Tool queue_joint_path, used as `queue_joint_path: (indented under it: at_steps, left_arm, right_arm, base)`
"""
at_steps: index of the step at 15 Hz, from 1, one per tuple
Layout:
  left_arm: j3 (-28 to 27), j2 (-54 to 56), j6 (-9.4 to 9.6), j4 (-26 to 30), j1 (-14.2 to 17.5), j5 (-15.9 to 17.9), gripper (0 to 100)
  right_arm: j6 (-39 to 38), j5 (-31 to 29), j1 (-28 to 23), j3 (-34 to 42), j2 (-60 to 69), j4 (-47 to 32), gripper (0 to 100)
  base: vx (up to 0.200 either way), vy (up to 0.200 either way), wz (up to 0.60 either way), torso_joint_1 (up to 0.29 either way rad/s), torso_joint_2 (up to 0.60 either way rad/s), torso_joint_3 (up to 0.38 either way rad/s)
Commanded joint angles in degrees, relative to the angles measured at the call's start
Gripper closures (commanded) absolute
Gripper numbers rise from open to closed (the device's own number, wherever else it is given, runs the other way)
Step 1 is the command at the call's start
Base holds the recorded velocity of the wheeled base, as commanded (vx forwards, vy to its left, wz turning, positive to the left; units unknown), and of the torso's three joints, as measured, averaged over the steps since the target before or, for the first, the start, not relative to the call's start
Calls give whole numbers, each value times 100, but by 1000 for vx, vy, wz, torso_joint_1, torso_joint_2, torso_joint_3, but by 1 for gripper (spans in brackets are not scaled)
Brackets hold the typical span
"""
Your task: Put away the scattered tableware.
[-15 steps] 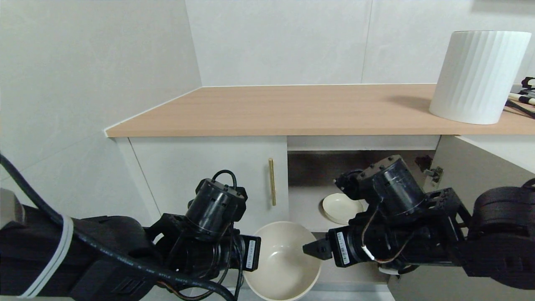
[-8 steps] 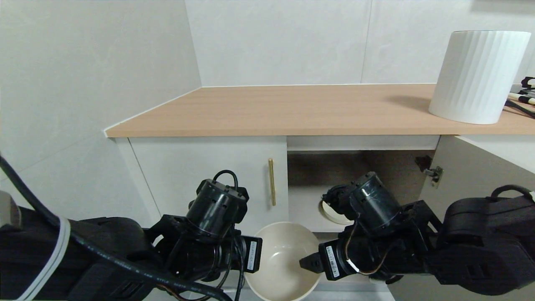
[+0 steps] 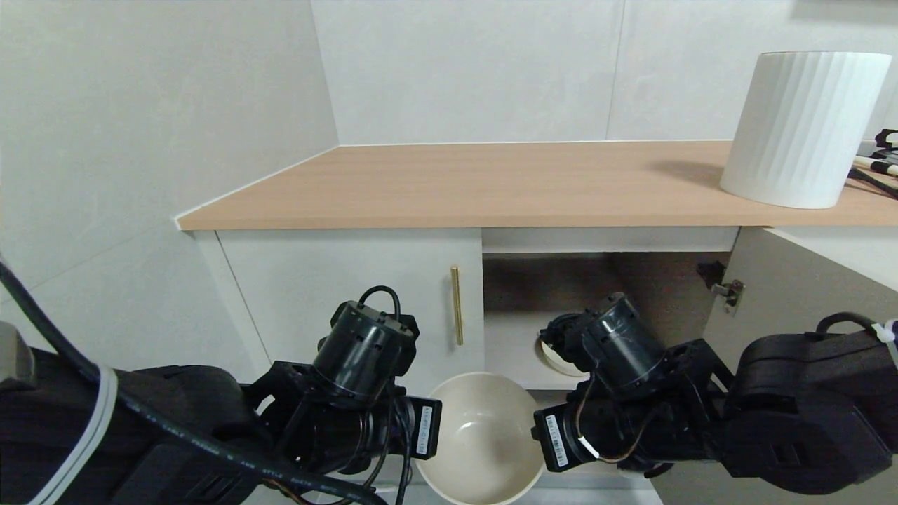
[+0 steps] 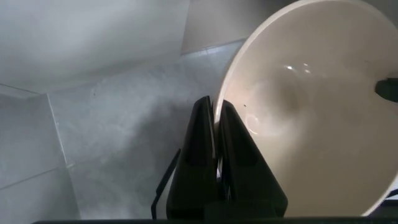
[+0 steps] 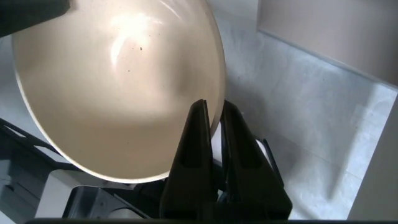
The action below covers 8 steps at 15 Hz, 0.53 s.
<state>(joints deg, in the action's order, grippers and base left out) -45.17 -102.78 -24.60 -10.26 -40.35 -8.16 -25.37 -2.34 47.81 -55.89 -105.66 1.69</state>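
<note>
Cream bowl (image 3: 480,438) hangs just before the open cabinet (image 3: 554,280), left gripper (image 3: 429,429) and right gripper (image 3: 539,438) each pinched on opposite rim edges; likely rigid, slick, breakable ceramic, best held by rim

- The left gripper (image 3: 426,429) points inward toward the right one. Its two fingers (image 4: 202,124) are pinched nearly together across the rim of the bowl (image 3: 477,442).
- The right gripper (image 3: 541,440) faces the left one, its fingers (image 5: 198,124) closed narrowly over the opposite rim.
- Both forearms lie low, with the wrists turned inward toward each other.
</note>
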Motion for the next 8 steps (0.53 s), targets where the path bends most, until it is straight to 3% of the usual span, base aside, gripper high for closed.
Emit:
queue_joint_path:
  at_steps: [1,3,4,8]
  left_arm:
    - [-1,3,-1,-2,1,-2,100]
    - [34,12,17,-2,1,-2,100]
    - [78,21,17,-11,-25,-2,0]
    - [78,127,-1,-186,-61,-2,0]
  right_arm:
    - [6,6,0,0,-8,-2,100]
    - [6,6,0,8,-8,-2,100]
    - [6,6,0,8,-16,-2,100]
    - [6,6,0,8,-60,-2,100]
  base:
    - [0,0,0,0,0,0]
    - [0,0,0,0,0,0]
    - [0,0,0,0,0,0]
    - [0,0,0,0,0,0]
